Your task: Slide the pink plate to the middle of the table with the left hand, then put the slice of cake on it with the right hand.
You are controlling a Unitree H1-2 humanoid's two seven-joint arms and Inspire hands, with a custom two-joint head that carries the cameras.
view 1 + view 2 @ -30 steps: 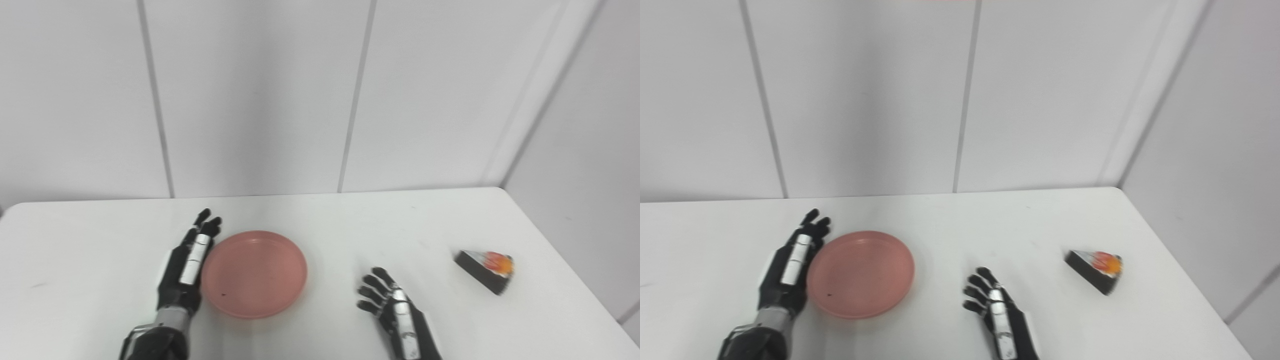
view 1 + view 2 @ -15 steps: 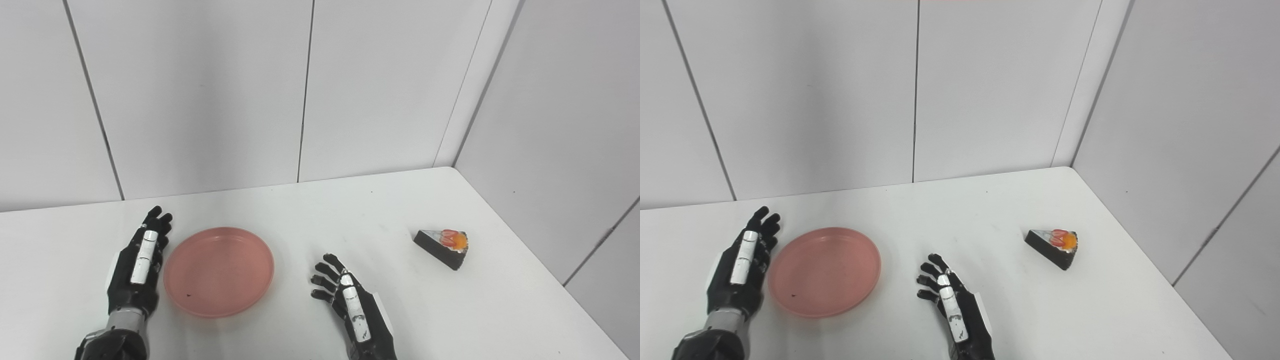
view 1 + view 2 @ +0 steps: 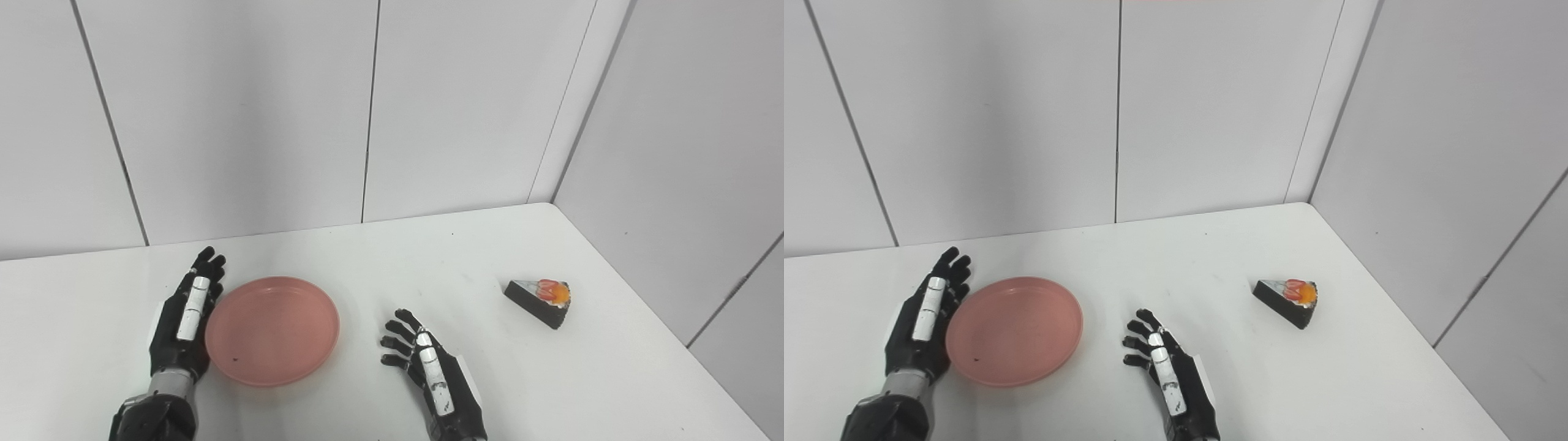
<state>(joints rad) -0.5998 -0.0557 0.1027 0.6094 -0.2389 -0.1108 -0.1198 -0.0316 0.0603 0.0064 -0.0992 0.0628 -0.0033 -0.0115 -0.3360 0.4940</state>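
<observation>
The pink plate (image 3: pixel 272 331) lies flat on the white table (image 3: pixel 380 269), left of the middle. The left hand (image 3: pixel 185 324) rests edge-on against the plate's left rim, fingers straight and held together, holding nothing, so it acts as a flat paddle and not a clamp. The right hand (image 3: pixel 432 370) waits on the table to the right of the plate, apart from it, fingers spread and loosely curled, empty. The slice of cake (image 3: pixel 539 295) sits well off to the right near the table's edge, a dark wedge with white icing and an orange-red topping, its point turned toward the left.

The plate looks like thin, stiff plastic, probably light, with a low raised rim. It should slide easily on the smooth tabletop, so a steady sideways push low on the rim would serve better than a grip; a push too high may tip or skate it. The cake looks like a small, firm model, likely light. Its two long flat sides seem the best place to pinch, away from the topping.
</observation>
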